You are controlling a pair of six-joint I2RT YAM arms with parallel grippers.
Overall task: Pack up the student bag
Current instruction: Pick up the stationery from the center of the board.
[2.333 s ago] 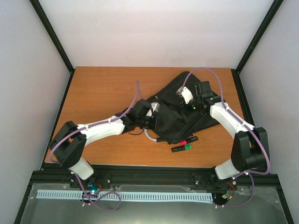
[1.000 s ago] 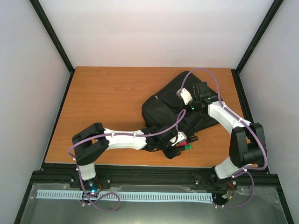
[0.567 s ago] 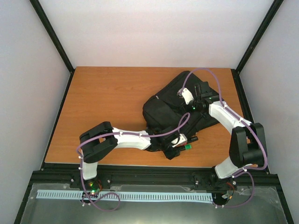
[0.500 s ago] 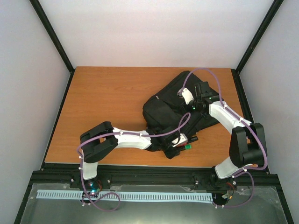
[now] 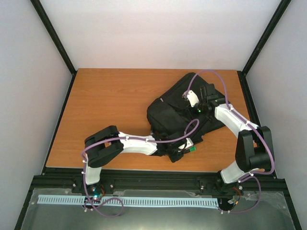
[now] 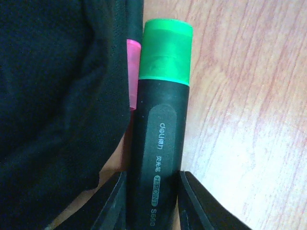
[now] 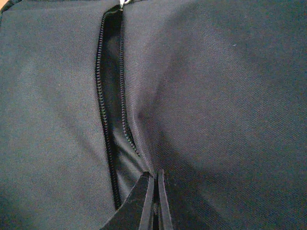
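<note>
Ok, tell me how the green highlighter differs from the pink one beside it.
The green highlighter lies in the open, between the fingers of the left hand; the pink highlighter is mostly hidden by the student bag, ungripped. Green cap versus pink cap. Both lie parallel on the table, caps opposite ways.

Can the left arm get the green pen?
Probably yes: the left gripper has its fingers against both sides of the green highlighter; the student bag lies beside it, not over it.
</note>
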